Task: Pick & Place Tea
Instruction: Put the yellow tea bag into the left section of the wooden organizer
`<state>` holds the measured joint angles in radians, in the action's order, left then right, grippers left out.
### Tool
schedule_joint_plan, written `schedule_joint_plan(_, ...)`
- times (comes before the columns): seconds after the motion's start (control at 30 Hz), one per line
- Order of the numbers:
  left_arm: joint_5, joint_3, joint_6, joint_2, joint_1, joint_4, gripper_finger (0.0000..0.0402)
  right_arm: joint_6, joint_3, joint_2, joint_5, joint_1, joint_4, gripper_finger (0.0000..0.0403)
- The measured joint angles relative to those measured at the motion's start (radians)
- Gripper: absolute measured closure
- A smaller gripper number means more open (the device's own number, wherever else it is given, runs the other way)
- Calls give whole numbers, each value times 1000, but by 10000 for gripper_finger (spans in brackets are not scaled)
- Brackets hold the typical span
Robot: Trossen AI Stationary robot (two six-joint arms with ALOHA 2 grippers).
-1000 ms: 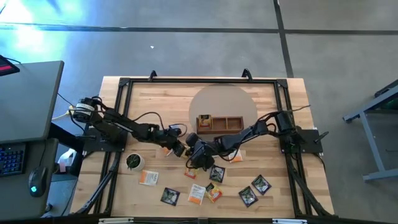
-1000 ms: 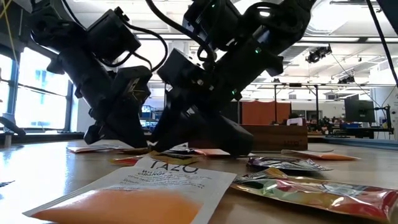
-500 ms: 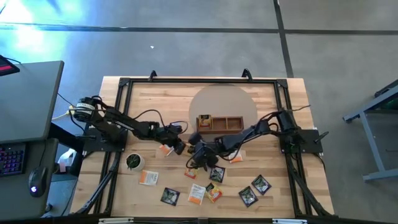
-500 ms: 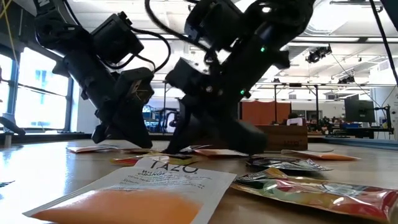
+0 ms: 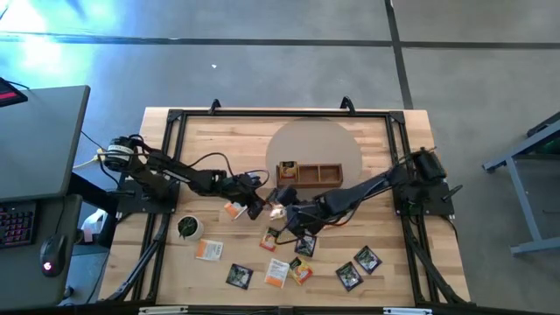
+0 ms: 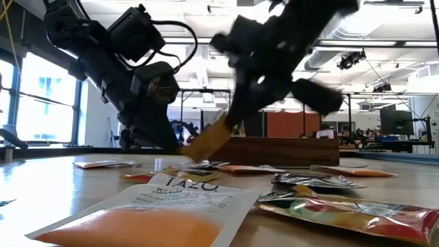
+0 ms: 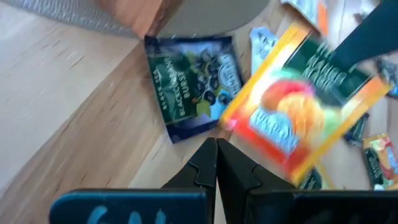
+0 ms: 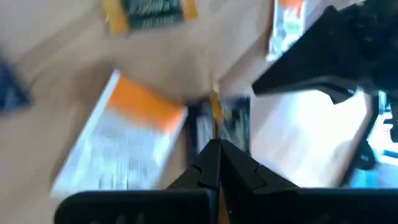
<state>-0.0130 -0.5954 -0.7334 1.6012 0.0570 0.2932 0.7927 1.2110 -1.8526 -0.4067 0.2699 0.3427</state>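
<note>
My right gripper (image 5: pixel 282 213) is shut on a yellow-orange tea packet (image 6: pixel 208 142), raised above the table's middle. The packet also shows in the left wrist view (image 7: pixel 298 109). My left gripper (image 5: pixel 255 204) is shut and empty, low over the table just left of it, its fingertips (image 7: pixel 216 152) near a dark blue-black packet (image 7: pixel 193 87) lying flat. Several more packets lie flat on the table, among them a white-and-orange one (image 5: pixel 210 249) and black ones (image 5: pixel 239 276). The wooden tray (image 5: pixel 308 173) stands behind the grippers. My right gripper pinches the yellow-orange packet between its two fingers at its upper edge (image 6: pixel 223 128). In the right wrist view the packet shows edge-on between the fingertips (image 8: pixel 214 118). The packet hangs tilted below the fingers, clear of the table.
A small potted plant (image 5: pixel 187 227) stands at the left near the left arm's base. Loose packets lie toward the near edge (image 5: pixel 348 276), one large in the low view (image 6: pixel 158 206). A pale round mat (image 5: pixel 315 144) lies under the tray.
My right gripper has risen from the table with the yellow-orange packet, which is now lifted clear and hangs tilted. My left gripper has moved a little toward the table's right.
</note>
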Motion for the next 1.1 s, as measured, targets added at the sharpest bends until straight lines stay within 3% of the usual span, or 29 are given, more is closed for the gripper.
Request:
schedule_joint_plan(0.27,4,-3,5,0,0,-2,397,272,2,207,-182,-9,134,402)
schedule_joint_plan(0.47,4,-3,4,0,0,-5,397,588,2,243,-111,-93,248,402)
schedule_joint_plan(0.6,5,-3,4,0,0,-5,397,779,2,220,-87,-144,214,402)
schedule_joint_plan(0.77,8,-3,4,-1,2,-6,397,890,2,196,-28,-194,86,402)
schedule_joint_plan(1.1,23,-4,12,-1,2,-6,397,1025,2,167,17,-291,115,403)
